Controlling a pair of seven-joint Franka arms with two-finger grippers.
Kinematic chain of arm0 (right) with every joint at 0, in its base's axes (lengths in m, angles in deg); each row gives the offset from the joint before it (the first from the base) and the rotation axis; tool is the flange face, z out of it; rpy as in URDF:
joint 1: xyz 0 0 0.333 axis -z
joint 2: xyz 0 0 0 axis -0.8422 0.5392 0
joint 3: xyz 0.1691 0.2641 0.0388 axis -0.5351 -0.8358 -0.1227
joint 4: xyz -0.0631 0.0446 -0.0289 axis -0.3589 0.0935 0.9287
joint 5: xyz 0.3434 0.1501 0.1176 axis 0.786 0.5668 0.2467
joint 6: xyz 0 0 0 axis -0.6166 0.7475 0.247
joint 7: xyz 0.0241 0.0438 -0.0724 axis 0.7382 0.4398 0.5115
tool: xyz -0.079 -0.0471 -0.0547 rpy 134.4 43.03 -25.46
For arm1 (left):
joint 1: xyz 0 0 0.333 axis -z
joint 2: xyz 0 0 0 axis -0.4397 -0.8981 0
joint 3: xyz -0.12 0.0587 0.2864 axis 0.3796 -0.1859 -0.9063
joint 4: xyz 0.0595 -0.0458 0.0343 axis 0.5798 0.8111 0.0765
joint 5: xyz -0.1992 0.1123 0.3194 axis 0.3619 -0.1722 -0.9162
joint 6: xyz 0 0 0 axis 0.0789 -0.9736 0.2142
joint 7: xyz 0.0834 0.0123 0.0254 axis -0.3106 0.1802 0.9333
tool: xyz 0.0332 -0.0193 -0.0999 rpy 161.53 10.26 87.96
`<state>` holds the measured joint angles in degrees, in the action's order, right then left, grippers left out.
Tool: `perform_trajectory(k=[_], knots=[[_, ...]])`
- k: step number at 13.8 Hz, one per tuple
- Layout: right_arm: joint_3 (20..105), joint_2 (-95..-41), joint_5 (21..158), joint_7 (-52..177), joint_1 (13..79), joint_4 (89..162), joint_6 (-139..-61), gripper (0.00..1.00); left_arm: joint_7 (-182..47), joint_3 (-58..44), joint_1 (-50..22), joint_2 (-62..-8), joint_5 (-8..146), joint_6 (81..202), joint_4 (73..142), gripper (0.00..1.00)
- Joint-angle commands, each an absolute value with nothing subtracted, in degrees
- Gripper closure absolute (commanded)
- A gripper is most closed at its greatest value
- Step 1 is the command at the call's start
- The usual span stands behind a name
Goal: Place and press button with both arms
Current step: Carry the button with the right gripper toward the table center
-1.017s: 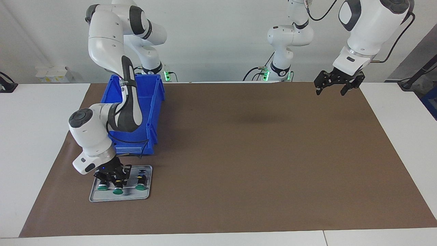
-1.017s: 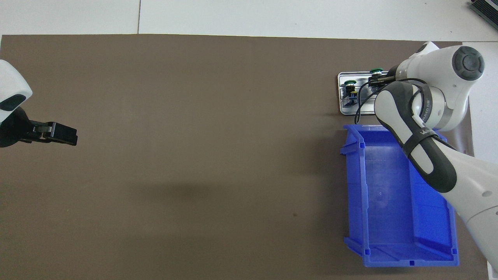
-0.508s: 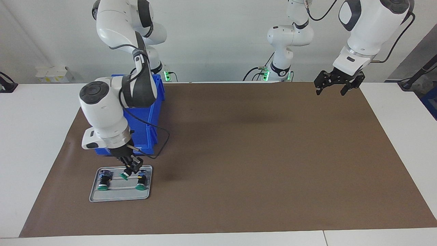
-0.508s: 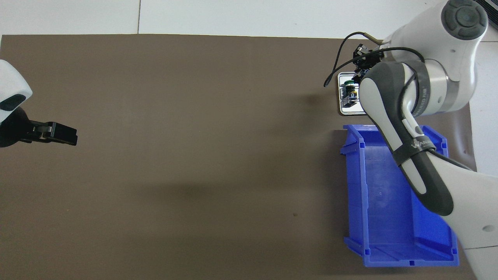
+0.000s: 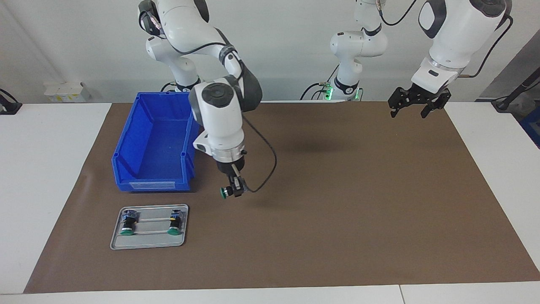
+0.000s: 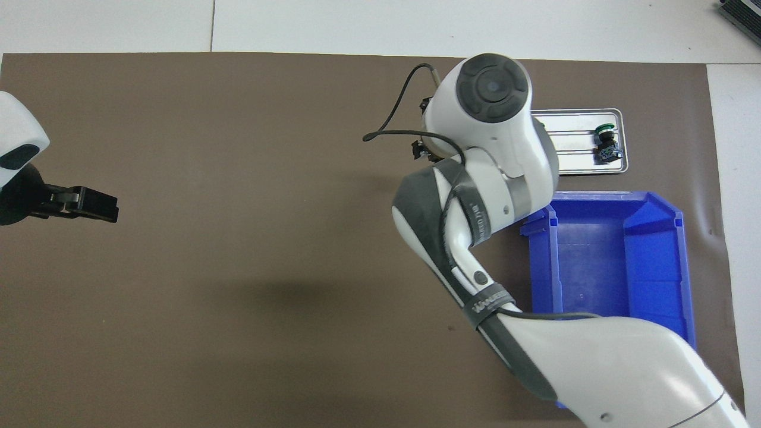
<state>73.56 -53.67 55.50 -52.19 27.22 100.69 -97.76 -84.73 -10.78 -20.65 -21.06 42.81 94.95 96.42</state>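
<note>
My right gripper (image 5: 235, 190) is shut on a green-capped button (image 5: 225, 192) and holds it on its side in the air over the brown mat (image 5: 337, 202), beside the blue bin's (image 5: 152, 184) open end. In the overhead view the right arm's wrist hides this gripper and the button. Two more green-capped buttons (image 5: 126, 230) (image 5: 172, 230) lie on a small metal tray (image 5: 147, 242). One of them (image 6: 606, 140) shows in the overhead view on the tray (image 6: 574, 161). My left gripper (image 5: 415, 106) waits open and empty in the air at the left arm's end of the mat; it also shows in the overhead view (image 6: 89, 205).
The blue bin (image 6: 600, 199) is empty and stands nearer to the robots than the tray, at the right arm's end of the table. White table (image 5: 50, 169) surrounds the mat.
My right gripper has lifted one button off the tray and carried it toward the middle of the mat. The tray now holds two buttons. The left arm has not moved.
</note>
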Motion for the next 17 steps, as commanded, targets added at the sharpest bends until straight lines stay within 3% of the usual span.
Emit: perform_trajectory(k=[1, 8, 17], knots=[[73.57, -49.14, 47.66, -68.24, 20.13, 100.17, -97.50, 1.00, -84.18, -10.78, -20.90, -19.99, 42.79, 94.71, 97.21, 0.00], [73.30, -45.25, 52.73, -80.51, 13.61, 100.69, -108.39, 1.00, -84.27, -10.78, -20.90, -19.99, 42.79, 94.71, 97.21, 0.00], [73.30, -46.39, 52.65, -80.60, 9.12, 107.28, -111.73, 1.00, -84.18, -10.78, -20.90, -19.99, 42.79, 94.71, 97.21, 0.00]])
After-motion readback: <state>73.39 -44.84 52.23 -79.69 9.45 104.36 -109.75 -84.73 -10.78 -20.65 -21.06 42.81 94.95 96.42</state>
